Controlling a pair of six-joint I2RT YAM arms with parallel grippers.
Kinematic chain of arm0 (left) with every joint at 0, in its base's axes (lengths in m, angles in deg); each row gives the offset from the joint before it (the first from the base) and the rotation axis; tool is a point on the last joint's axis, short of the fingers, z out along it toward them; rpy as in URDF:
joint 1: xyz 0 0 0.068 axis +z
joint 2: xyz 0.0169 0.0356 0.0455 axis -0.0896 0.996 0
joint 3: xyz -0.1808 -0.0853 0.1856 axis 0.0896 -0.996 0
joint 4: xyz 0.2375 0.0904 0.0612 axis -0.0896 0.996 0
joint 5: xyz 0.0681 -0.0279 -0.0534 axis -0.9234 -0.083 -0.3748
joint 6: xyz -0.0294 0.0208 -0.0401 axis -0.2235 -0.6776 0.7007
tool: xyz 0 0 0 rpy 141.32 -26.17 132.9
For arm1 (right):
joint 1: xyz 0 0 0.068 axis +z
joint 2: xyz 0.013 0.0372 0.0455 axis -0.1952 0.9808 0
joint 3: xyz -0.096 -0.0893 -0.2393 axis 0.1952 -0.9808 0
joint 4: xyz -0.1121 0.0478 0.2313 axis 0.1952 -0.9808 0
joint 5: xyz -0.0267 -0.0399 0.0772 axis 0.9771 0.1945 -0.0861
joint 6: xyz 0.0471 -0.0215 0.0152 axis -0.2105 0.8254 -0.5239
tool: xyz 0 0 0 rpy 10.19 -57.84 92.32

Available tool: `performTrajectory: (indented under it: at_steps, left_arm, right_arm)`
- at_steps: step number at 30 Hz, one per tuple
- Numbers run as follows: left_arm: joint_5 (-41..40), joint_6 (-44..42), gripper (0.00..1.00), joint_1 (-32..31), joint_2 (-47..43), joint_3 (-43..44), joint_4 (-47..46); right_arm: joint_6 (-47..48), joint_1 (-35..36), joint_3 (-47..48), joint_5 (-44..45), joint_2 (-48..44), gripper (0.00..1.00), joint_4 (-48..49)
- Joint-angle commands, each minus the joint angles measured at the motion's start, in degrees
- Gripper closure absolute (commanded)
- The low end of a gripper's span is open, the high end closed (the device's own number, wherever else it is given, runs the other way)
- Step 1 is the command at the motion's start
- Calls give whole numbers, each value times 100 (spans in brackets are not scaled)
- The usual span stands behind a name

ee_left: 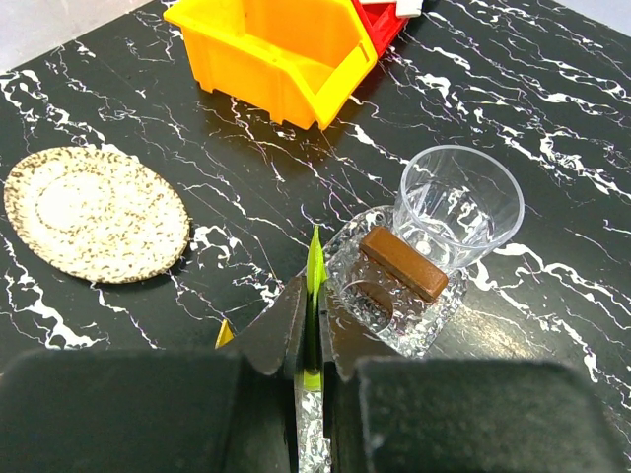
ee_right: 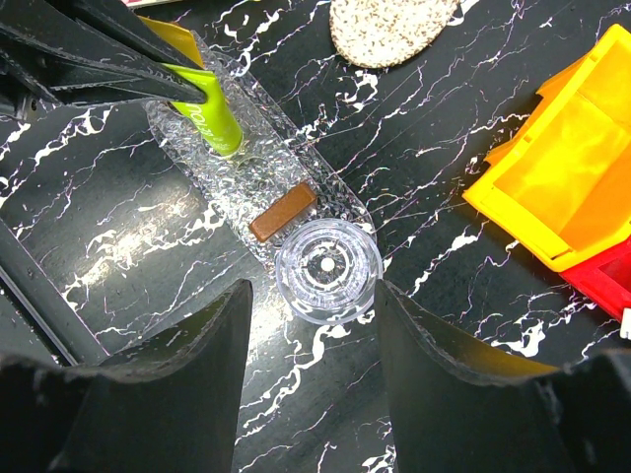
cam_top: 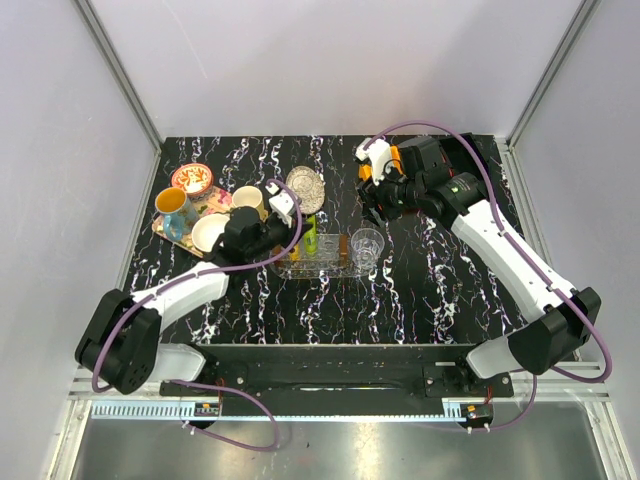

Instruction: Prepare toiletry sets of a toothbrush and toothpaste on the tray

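My left gripper (ee_left: 314,296) is shut on the lime green toothpaste tube (ee_left: 315,266), which is pinched edge-on between the fingers. In the right wrist view the green tube (ee_right: 212,123) slants down with its lower end over the left part of the clear oval tray (ee_right: 261,172). I cannot tell whether it touches. An orange-yellow tube corner (ee_right: 175,33) shows behind the left fingers. My right gripper (ee_right: 311,291) is open and empty, hovering just off the tray's right end. No toothbrush is in view.
A brown block (ee_left: 402,263) lies on the tray, and a clear plastic cup (ee_left: 458,202) stands at its right end. A round patterned dish (ee_left: 94,212) lies behind the tray. Yellow (ee_left: 276,49) and red (ee_left: 380,20) bins stand behind. A colourful tray with cups (cam_top: 200,210) sits at the far left.
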Motion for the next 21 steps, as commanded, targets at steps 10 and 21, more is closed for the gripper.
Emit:
performTrajectory:
  at_steps: [10,21]
  left_arm:
    - [62,-8,100,69,131,-67,-745]
    - [106,-35,100,78,254,-102,-912]
  right_arm:
    - [-5,-56,5,-109,54,42,216]
    - [-5,-47,14,-126,71,42,216]
